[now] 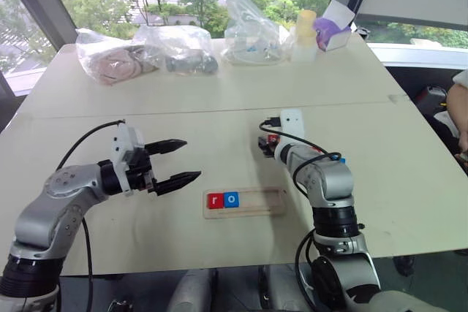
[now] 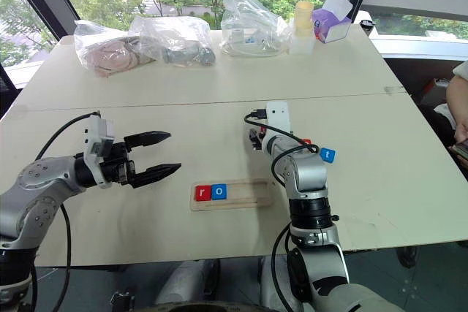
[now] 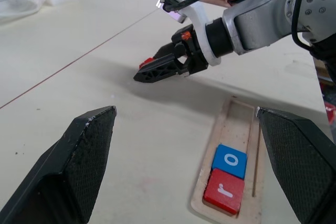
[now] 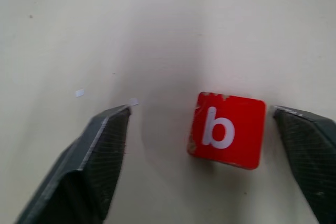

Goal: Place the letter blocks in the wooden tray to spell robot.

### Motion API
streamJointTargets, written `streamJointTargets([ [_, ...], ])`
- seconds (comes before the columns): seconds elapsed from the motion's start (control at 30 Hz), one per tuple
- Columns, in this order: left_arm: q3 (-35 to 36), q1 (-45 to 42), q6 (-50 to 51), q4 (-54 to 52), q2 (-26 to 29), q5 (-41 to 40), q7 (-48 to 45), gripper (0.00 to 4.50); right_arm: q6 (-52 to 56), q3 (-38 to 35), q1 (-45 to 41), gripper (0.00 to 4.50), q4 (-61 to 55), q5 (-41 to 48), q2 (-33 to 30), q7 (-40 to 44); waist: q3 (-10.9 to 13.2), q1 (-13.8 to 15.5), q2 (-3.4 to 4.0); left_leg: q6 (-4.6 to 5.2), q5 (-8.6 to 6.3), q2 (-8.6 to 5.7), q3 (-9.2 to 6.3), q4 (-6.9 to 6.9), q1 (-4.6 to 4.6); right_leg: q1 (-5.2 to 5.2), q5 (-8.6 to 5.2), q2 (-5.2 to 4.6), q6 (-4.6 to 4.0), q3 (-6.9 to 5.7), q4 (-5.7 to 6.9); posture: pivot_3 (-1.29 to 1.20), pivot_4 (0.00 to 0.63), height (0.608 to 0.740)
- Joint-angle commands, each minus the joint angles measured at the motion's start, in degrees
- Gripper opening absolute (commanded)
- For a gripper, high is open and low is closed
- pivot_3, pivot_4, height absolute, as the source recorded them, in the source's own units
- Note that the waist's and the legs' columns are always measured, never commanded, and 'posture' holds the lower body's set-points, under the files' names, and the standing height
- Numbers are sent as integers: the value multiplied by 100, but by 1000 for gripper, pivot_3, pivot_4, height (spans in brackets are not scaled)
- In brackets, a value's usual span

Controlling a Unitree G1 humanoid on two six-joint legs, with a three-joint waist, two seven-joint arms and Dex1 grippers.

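From the head, you see the wooden tray (image 1: 245,202) holding red r (image 1: 214,200) and blue o (image 1: 231,199) at its left end. Your left gripper (image 1: 178,161) hovers wide open, empty. At your right wrist, the right gripper's fingers (image 4: 100,150) bracket the red b block (image 4: 227,130) — open, not gripping, lined up for the next slot.
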Motion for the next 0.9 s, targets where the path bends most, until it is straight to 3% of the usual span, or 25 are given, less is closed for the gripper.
streamJointTargets([
  [0.03, -25, -78, -105, -102, -72, 47, 2, 4500, -10, 88, 104, 2186, 182, -143, -136, -1, 0, -14, 0, 0, 0, 0, 1, -1, 0, 0, 0, 0, 0, 0, 0, 0, 150, 740],
  [0.1, -19, -6, -135, -112, -69, 52, -96, 4500, -83, 257, 188, 1165, 187, -284, -279, 10, -1, -24, 1, 0, 0, 1, 0, -2, 1, -1, 0, 2, 0, 0, 0, 0, 150, 740],
  [0.23, -268, 145, -196, -298, -103, 178, -219, 4500, -86, 559, 389, 1149, -322, -452, -941, 259, -1, 13, 2, 0, 0, 1, 1, -4, 2, 1, 0, 0, 1, 0, 0, 0, 150, 740],
  [0.4, -563, 159, -232, -306, -290, 267, -212, 4500, 1467, -48, 625, 1149, -2212, -16, -1532, 634, 3, 109, 5, 8, -4, -9, -7, 2, -4, 18, -3, -11, 1, -8, -22, 0, 150, 740],
  [0.47, -710, 116, -381, -104, -325, 388, -422, 4500, 2706, -545, 905, 1149, -3413, 198, -1540, 867, 7, 98, 13, 8, -4, -6, -5, -2, -6, 11, -3, -9, 1, -8, -20, 0, 150, 740],
  [0.53, -816, 27, -494, 61, -341, 480, -562, 4500, 3168, -856, 1288, 1149, -4090, 360, -1456, 965, 3, 97, 11, 8, -4, 6, -12, -9, -5, 7, -3, -5, 2, -9, -17, 0, 150, 740],
  [0.9, -1057, -439, -694, 617, -564, 684, -830, 4500, 3173, -1017, 2689, 1149, -4970, 467, -810, 722, 6, 6, 13, 8, -4, 8, -2, -1, -3, 10, -4, 2, 2, -7, -17, 0, 150, 740],
])
